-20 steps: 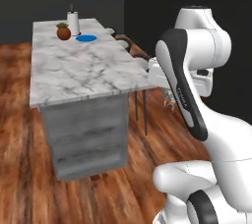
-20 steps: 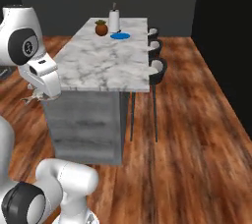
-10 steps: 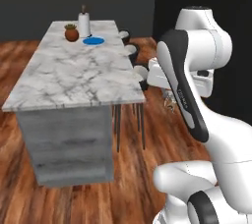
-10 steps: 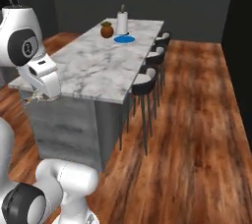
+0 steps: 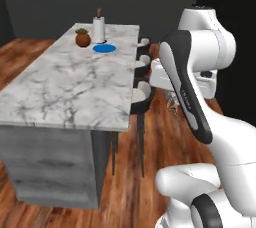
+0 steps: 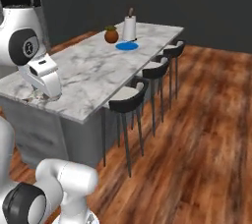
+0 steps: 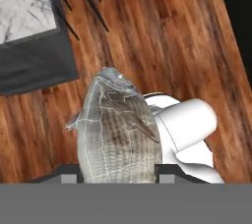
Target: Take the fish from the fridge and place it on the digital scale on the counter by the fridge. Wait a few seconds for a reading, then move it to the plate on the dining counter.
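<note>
since the earlier frames the whole scene has been shifted in both base views, which marks a move of the camera base and not of the things: the dining counter (image 5: 75, 87) is now seen closer and more along its length, and the stools (image 6: 129, 101) are seen fully on its side. the fish (image 7: 118, 132) is held in the gripper (image 7: 118, 176), with the jaws closed onto its lower body at the bottom of the hand view; its head is pointed away from the hand, and its grey scaled flank with a silvery sheen is turned to the camera. wooden floor (image 7: 167, 36) is seen beneath the fish, with a corner of the marble tabletop at the upper left of the hand view. in the right base view the gripper (image 6: 37, 98) is carried low beside the near end of the dining counter. the blue plate (image 5: 104, 48) is seen lying at the far end of the tabletop, just beside a brown round fruit (image 5: 82, 38) and a white paper towel roll (image 5: 99, 29), well apart from the fish.
</note>
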Available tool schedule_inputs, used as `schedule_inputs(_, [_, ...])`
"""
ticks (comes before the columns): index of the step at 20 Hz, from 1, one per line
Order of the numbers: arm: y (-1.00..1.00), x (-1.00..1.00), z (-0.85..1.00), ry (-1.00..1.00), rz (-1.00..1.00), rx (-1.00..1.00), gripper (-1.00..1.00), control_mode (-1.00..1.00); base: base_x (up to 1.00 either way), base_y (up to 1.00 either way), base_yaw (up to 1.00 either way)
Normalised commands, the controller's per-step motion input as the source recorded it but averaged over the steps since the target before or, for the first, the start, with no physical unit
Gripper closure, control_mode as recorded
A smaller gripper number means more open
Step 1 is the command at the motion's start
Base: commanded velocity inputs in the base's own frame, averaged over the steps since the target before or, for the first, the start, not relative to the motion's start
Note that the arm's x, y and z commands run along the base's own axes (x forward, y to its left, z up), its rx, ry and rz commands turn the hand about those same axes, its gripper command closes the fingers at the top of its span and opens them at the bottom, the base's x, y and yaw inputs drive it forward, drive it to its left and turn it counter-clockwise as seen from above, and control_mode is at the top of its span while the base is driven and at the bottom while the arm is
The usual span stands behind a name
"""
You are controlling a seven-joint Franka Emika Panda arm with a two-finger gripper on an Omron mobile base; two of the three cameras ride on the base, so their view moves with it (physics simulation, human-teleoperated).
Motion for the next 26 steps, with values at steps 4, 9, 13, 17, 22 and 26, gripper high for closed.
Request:
schedule_inputs(4, [0.0, 0.0, 0.0, 0.0, 0.0, 0.0, 1.0, 1.0, 0.52, -1.0, 0.43])
schedule_inputs(9, [0.0, 0.0, 0.0, 0.0, 0.0, 0.0, 1.0, 1.0, 0.42, -1.0, 0.46])
schedule_inputs(13, [0.0, 0.0, 0.0, 0.0, 0.0, 0.0, 1.0, 1.0, 0.42, -1.0, 0.48])
schedule_inputs(17, [0.0, 0.0, 0.0, 0.0, 0.0, 0.0, 1.0, 1.0, 0.42, -1.0, 0.47])
schedule_inputs(22, [0.0, 0.0, 0.0, 0.0, 0.0, 0.0, 1.0, 1.0, 0.43, -1.0, 0.46])
schedule_inputs(26, [0.0, 0.0, 0.0, 0.0, 0.0, 0.0, 1.0, 1.0, 0.4, -1.0, 0.45])
